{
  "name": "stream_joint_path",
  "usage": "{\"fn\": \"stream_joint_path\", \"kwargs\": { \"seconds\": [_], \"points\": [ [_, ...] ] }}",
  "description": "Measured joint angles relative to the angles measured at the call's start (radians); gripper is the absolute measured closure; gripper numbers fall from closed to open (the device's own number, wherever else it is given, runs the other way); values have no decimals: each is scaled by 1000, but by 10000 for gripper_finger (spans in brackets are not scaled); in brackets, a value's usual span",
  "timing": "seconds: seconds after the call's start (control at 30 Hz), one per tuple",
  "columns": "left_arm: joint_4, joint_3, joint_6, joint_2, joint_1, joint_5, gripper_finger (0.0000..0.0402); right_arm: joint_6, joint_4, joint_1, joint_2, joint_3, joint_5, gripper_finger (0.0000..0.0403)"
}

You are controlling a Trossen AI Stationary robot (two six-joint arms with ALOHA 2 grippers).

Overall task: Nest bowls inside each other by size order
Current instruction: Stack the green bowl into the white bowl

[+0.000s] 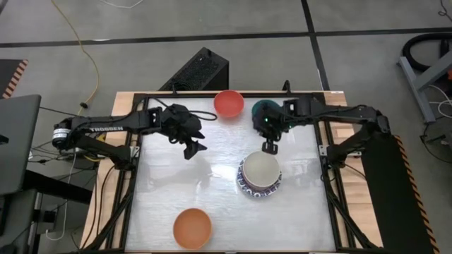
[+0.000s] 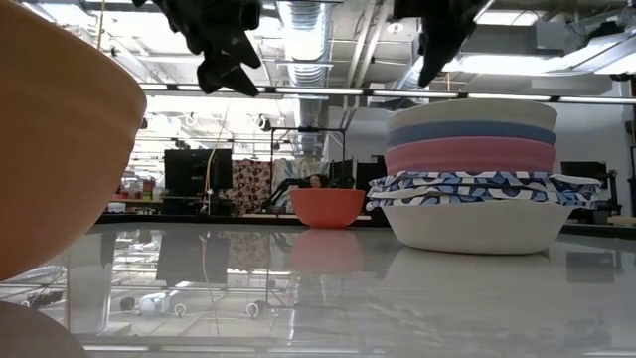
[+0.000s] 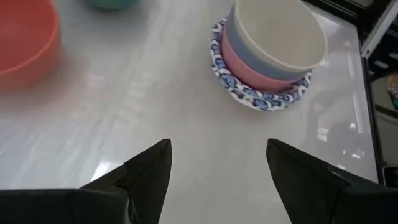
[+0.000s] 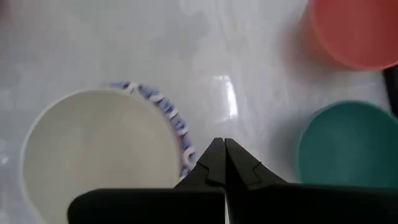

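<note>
Your glossy white table (image 1: pixel 212 190): bowl stack (image 1: pixel 260 175) centre-right, orange bowl (image 1: pixel 192 228) bottom; left gripper (image 1: pixel 195 148) fingers wide, right gripper (image 1: pixel 269 147) fingers pressed together, empty.

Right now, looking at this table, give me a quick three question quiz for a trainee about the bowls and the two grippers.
1. True or false: the left gripper is holding a bowl.
2. Which bowl sits on top of the stack? A) cream bowl B) pink bowl C) teal bowl
3. Fill in: the bowl standing alone at the table's near edge, far from both arms, is the ____ bowl.

Key
1. False. It hangs open and empty above the table.
2. A. Cream tops blue, then pink, over the patterned bowls. The right gripper is shut above it.
3. Orange. The red bowl stands at the far edge.
</note>
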Motion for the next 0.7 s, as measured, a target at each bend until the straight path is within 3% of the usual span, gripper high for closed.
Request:
{"fn": "stream_joint_path", "kwargs": {
  "seconds": [0.17, 0.27, 0.7],
  "points": [
    [0, 0, 12, 0, -40, -34, 150, -33, 32, -83, 1, -2, 6, 393],
    [0, 0, -6, 0, -56, -74, 150, 29, 36, -159, 1, -4, 44, 386],
    [1, 0, -76, 0, -73, -154, 150, 133, 29, -469, 3, -4, 119, 316]
  ]
}}
